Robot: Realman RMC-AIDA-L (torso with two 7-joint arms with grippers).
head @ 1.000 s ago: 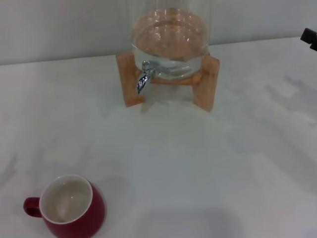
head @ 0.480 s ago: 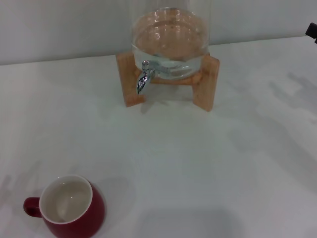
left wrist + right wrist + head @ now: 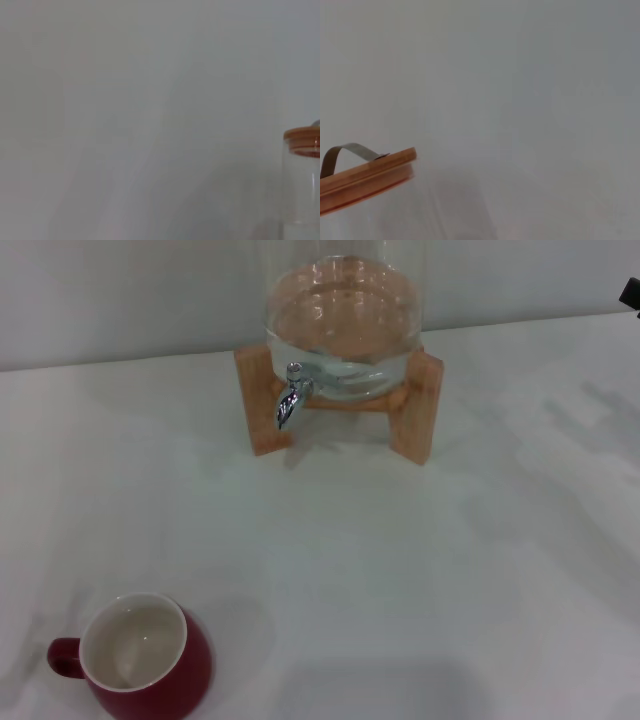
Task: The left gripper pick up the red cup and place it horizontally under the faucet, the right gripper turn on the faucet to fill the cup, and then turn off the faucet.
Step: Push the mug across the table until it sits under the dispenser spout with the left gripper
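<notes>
The cup (image 3: 140, 658) looks rigid, glazed and slippery; we would grip its rim. We cannot tell either tool's state.

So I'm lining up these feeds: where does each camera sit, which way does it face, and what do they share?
Head view: on the robot's head, looking down at the red cup, faucet and table; a black robot part shows at the right edge.
Left wrist view: faces the wall, glass jar at its edge; no end effector visible.
Right wrist view: faces the wall, wooden lid; no end effector visible.
Shared: the jar.
</notes>
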